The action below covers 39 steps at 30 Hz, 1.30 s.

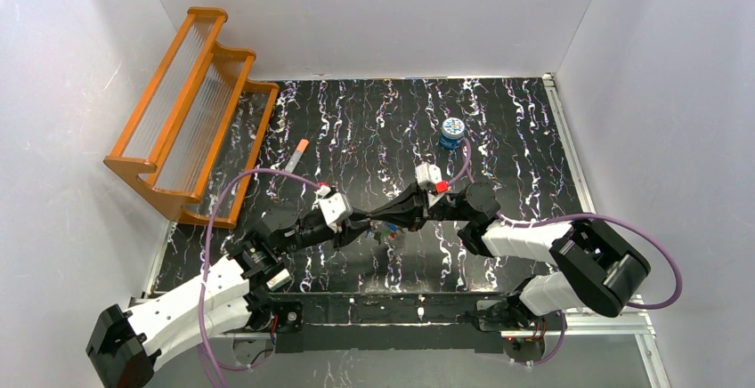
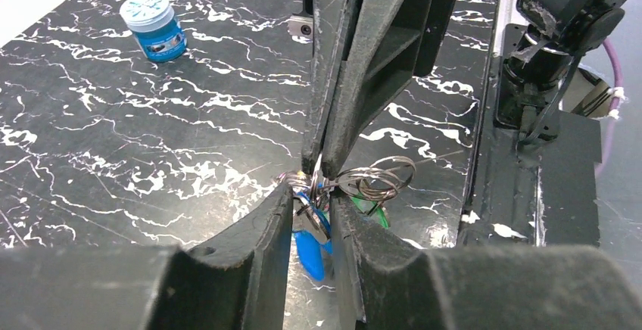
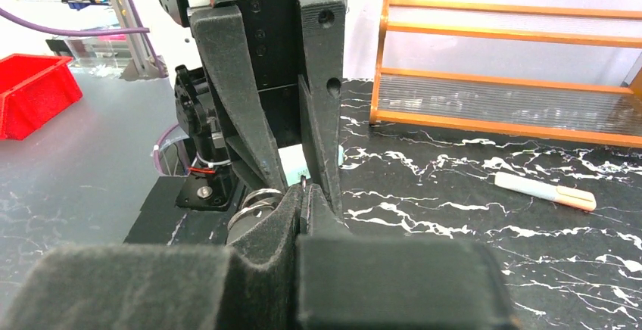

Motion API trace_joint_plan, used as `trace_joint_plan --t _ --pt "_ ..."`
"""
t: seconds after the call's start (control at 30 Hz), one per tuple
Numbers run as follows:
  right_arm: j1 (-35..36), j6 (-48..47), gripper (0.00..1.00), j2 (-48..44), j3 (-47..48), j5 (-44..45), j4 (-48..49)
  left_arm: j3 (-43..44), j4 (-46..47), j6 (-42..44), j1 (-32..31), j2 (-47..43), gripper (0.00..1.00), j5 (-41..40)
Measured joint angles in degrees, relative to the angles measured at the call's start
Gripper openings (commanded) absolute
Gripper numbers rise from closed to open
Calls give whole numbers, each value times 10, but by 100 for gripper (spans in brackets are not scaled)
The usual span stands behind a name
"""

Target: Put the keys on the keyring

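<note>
The left gripper point(image 2: 312, 200) fills the bottom of its own wrist view. Its two dark fingers point(image 2: 253, 258) stand narrow, clamped on the keys point(image 2: 309, 253). A blue head hangs down in the gap and a green one shows just to the right. The keyring point(image 2: 376, 179), silvery wire loops here, juts to the right of that bunch, above the marbled black table point(image 2: 91, 156). The right gripper point(image 2: 318, 165) comes down from the top of the view with its jaws pressed together, pinching a strand of the keyring right above the left fingertips.

From above, the left arm point(image 1: 223, 281) slants up from the bottom left corner with its forearm low. The right arm point(image 1: 534, 237) folds its elbow out to the right and reaches back leftward. The two grippers meet tip to tip over the near middle of the table, and the keys are only a small speck beneath them.

An orange rack point(image 1: 191, 103) leans at the far left, an orange-tipped white tube point(image 1: 296, 154) lies right of it, and a blue tin point(image 1: 452, 132) stands further right.

Only the right wrist view shows the left gripper head-on and upright. It also shows a red bin point(image 3: 30, 91) off the table at the left.
</note>
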Motion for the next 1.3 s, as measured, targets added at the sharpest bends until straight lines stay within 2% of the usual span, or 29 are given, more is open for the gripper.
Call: trace_joint_plan --t 0.23,0.5,0.73,1.0,1.17,1.3 --pt "1 -10 1 -3 0 4 -8 -2 -3 4 0 -28 36 -4" --pt "-4 -91 1 -70 0 30 -141 5 -61 31 0 -101 51 -85" --pt "-26 -183 1 -133 1 57 -286 6 -87 31 0 -111 57 -161" --pt "-38 -299 1 -143 51 101 -455 6 -81 -10 0 -97 61 -219" --pt "-40 -340 1 -123 74 102 -504 6 -79 -50 0 -73 64 -235" --pt "-40 -325 1 -70 80 69 -500 1 -64 -89 0 -57 66 -248"
